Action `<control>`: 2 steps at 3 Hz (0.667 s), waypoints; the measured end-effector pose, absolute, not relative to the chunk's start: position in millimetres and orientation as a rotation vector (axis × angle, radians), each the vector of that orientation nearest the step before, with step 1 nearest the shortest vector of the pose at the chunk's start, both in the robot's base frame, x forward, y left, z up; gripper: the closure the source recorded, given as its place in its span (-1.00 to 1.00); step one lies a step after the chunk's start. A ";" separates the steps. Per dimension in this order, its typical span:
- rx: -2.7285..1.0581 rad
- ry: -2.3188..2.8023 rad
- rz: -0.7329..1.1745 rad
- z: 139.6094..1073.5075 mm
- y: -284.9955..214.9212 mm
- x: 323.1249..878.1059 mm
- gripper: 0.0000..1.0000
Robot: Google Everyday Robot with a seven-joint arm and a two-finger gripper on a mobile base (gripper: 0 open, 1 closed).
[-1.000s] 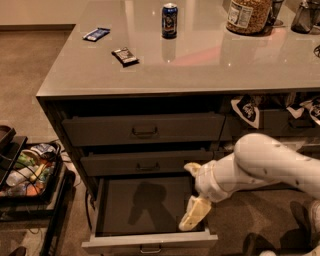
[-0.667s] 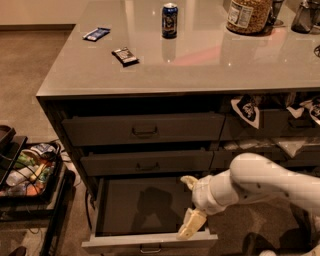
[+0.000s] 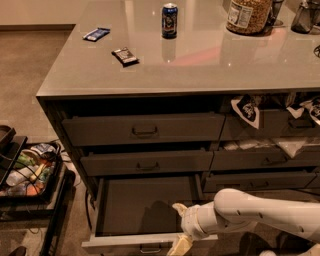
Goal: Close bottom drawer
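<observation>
Gripper (image 3: 179, 226): jaws apart, dropped from the cavity to the front lip at your 6 o'clock. Bottom drawer (image 3: 135, 207): fully out, 7 o'clock of frame. You're placed to push; closing not begun.

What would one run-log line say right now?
wide, shallow dark-grey bottom drawer: pulled open | cream two-finger gripper: at its front edge | closing: not yet done

Countertop (image 3: 210, 65): can (image 3: 169, 20), jar (image 3: 249, 15), packet (image 3: 96, 33), perhaps bar (image 3: 125, 55)
</observation>
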State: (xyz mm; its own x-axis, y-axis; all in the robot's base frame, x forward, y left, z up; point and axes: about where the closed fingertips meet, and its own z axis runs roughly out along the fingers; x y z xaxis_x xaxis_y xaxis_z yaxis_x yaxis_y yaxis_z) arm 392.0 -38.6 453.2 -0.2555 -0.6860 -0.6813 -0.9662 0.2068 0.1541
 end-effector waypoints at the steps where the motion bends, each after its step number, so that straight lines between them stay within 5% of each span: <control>1: -1.530 2.017 0.789 453.2 -38.6 392.0 -1.00; 2: -1.530 2.021 0.828 430.2 -38.4 389.4 -1.00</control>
State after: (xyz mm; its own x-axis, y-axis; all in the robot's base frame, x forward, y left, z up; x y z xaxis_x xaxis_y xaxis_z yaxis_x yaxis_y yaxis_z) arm 389.4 -38.4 430.2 -0.2673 -0.6793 -0.6834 -0.9635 0.1962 0.1819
